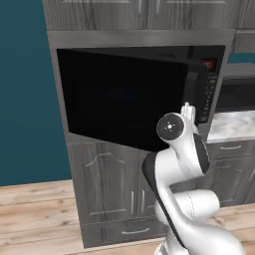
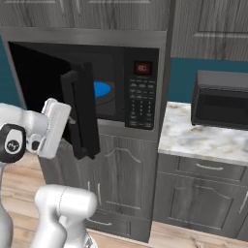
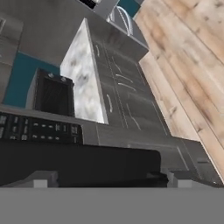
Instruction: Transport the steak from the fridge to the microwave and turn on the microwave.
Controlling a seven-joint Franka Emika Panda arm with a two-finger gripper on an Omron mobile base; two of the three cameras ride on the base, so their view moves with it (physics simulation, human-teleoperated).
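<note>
Claw (image 3: pixel 111 180) is seen in the hand view with its two light grey finger tips set wide apart at the bottom edge, nothing held between them; the edge of the microwave (image 2: pixel 121 87) door lies across the gap just ahead of the tips.

Arm is raised from the base and bent sharply at the elbow, forearm reaching up to microwave height. In the right base view the white hand (image 2: pixel 54 127) is seen just beside the handle (image 2: pixel 73 116) of the open door, on its outer side; actual contact cannot be told. In the left base view the wrist is seen in front of the door's lower right corner, near the keypad.

Microwave is built into dark grey cabinets, door (image 1: pixel 124 97) swung out toward the robot. A blue plate (image 2: pixel 101 89) is seen inside the cavity. Red display (image 2: pixel 143 68) is lit above the keypad (image 2: pixel 141 104).

To the right, a marbled surface (image 2: pixel 203 138) carries a second dark appliance (image 2: pixel 220 99).

Steak's whereabouts cannot be told.
</note>
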